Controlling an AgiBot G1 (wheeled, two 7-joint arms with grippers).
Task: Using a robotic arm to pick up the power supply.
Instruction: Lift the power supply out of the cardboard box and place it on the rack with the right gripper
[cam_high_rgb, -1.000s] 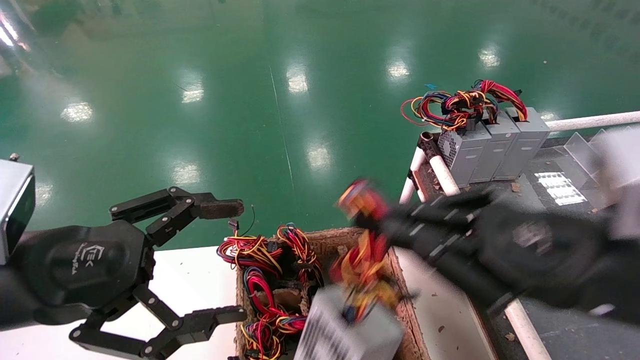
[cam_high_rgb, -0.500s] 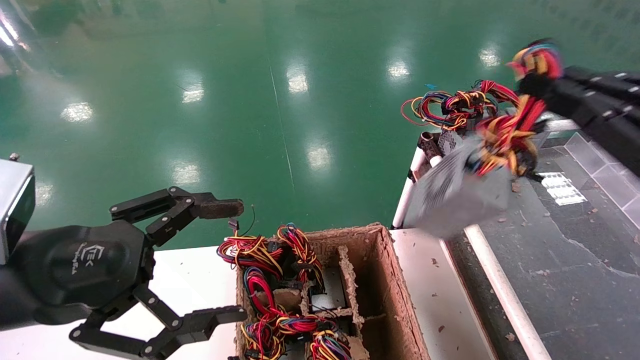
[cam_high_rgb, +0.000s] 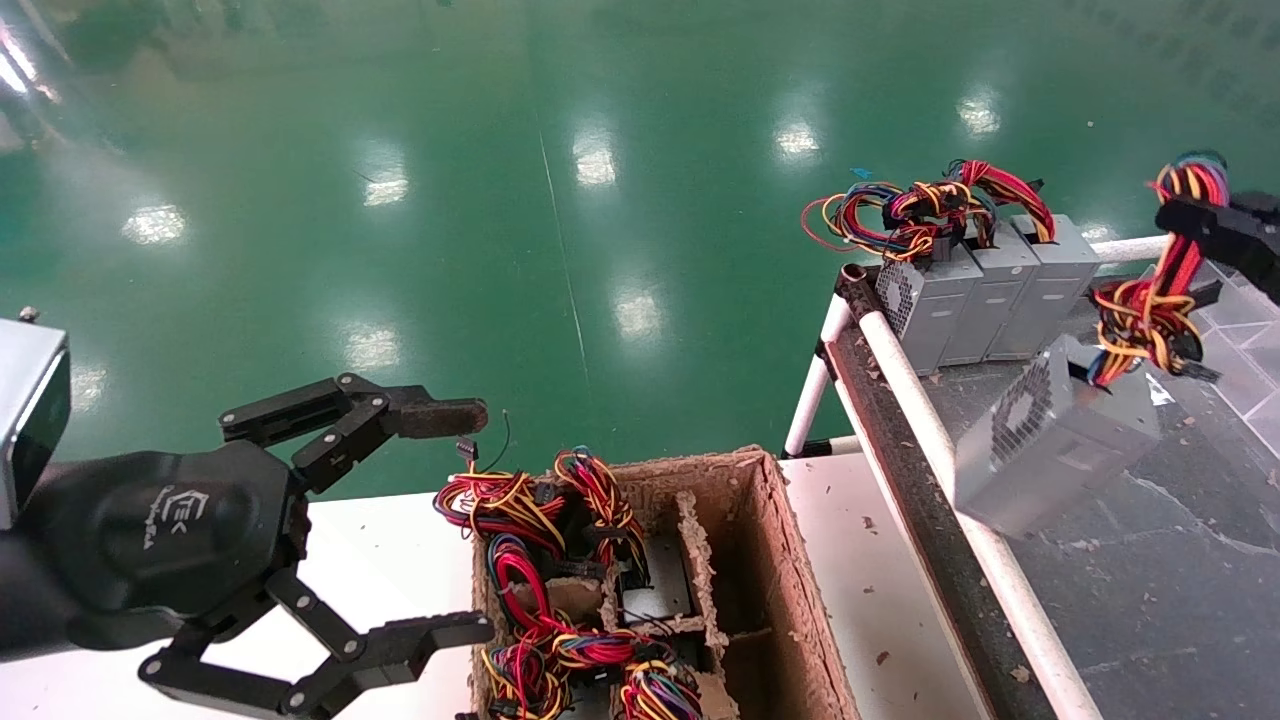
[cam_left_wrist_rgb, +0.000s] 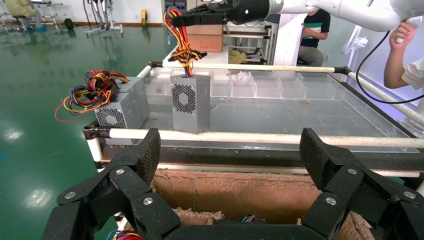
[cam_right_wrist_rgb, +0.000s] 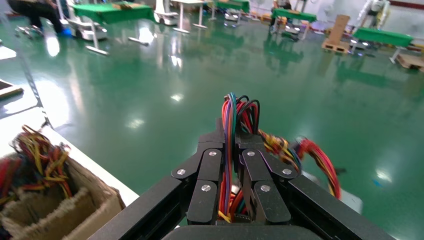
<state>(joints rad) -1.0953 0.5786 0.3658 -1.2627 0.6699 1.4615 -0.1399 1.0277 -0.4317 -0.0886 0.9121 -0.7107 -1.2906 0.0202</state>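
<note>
The power supply (cam_high_rgb: 1050, 440), a grey box with a perforated fan side, hangs tilted by its red, yellow and black wire bundle (cam_high_rgb: 1145, 310) just past the white rail. My right gripper (cam_high_rgb: 1195, 215) is shut on the top of that bundle. In the right wrist view the wires (cam_right_wrist_rgb: 231, 115) run between the closed fingers (cam_right_wrist_rgb: 210, 165). The left wrist view shows the supply (cam_left_wrist_rgb: 190, 102) low over the dark surface; whether it touches is unclear. My left gripper (cam_high_rgb: 478, 520) is parked open beside the cardboard box.
A cardboard box with dividers (cam_high_rgb: 760, 560) holds several wired supplies (cam_high_rgb: 540, 520). Three grey supplies (cam_high_rgb: 990, 290) stand at the far end of the dark table (cam_high_rgb: 1150, 580), behind a white pipe rail (cam_high_rgb: 930, 440). Clear dividers (cam_left_wrist_rgb: 260, 85) line its right side. A person (cam_left_wrist_rgb: 405, 70) stands nearby.
My right gripper has carried the power supply from above the cardboard box up and to the right, over the rail, to above the dark table. The left arm has stayed still.
</note>
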